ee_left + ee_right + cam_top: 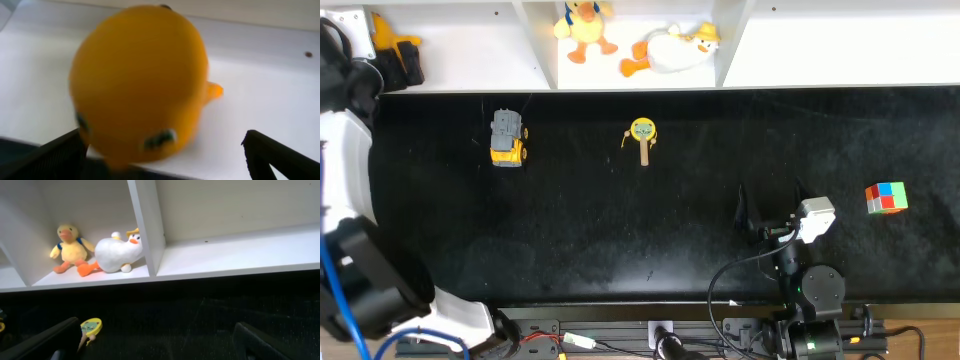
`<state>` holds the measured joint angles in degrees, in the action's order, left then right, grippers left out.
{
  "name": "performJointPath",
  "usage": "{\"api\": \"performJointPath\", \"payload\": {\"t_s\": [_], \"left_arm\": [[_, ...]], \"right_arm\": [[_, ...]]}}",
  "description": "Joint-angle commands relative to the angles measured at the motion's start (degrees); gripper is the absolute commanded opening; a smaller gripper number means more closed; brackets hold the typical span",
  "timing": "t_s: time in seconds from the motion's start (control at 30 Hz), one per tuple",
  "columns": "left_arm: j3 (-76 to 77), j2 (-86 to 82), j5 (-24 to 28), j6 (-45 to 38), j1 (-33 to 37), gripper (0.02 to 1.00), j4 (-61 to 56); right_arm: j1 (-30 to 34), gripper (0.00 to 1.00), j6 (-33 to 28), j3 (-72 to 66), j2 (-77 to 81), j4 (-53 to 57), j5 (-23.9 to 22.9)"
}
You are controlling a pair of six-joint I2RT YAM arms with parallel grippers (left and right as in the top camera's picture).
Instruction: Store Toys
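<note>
Orange toy point(137, 80) sits on the white shelf point(260, 100) in its left compartment, close before the left gripper point(164, 137), whose fingers are spread and released; duck point(585, 25) and goose point(670, 48) share the middle compartment; truck point(507, 137), rattle point(643, 135) and cube point(886, 197) lie well apart on the black mat point(620, 230); right gripper point(160, 347) gapes above the mat.

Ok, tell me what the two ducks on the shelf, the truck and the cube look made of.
Yellow duck: soft plush fabric, matte and fuzzy, with rounded stuffed limbs.
White duck: also plush, puffy and matte.
Truck: likely hard plastic, possibly metal; crisp grey and yellow parts.
Cube: probably smooth plastic, with flat coloured squares.
</note>
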<state>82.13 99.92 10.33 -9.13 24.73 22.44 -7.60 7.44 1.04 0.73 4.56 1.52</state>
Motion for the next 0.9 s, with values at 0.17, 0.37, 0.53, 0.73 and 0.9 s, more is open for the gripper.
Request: {"api": "performJointPath", "payload": {"t_s": [0.17, 0.37, 0.53, 0.73, 0.9], "left_arm": [[1.2, -11.8, 0.1, 0.5, -0.4, 0.998, 11.4], [1.0, -16.3, 4.5, 3.5, -1.0, 0.998, 26.6], [-2.7, -18.4, 5.7, 3.4, -6.7, 0.998, 32.6], [-9.5, -18.6, -7.1, 11.5, -16.8, 0.998, 32.4], [-15.9, -18.6, -7.9, 15.1, -21.4, 0.998, 29.9]], "right_arm": [[-0.3, 0.996, -0.3, -0.8, -0.5, -0.3, 0.4], [-0.3, 0.996, -0.3, -0.8, -0.5, -0.3, 0.4], [-0.3, 0.993, -0.3, -0.8, -0.5, -0.3, 0.4], [-0.3, 0.996, -0.3, -0.8, -0.5, -0.3, 0.4], [-0.3, 0.996, -0.3, -0.8, -0.5, -0.3, 0.4]]}}
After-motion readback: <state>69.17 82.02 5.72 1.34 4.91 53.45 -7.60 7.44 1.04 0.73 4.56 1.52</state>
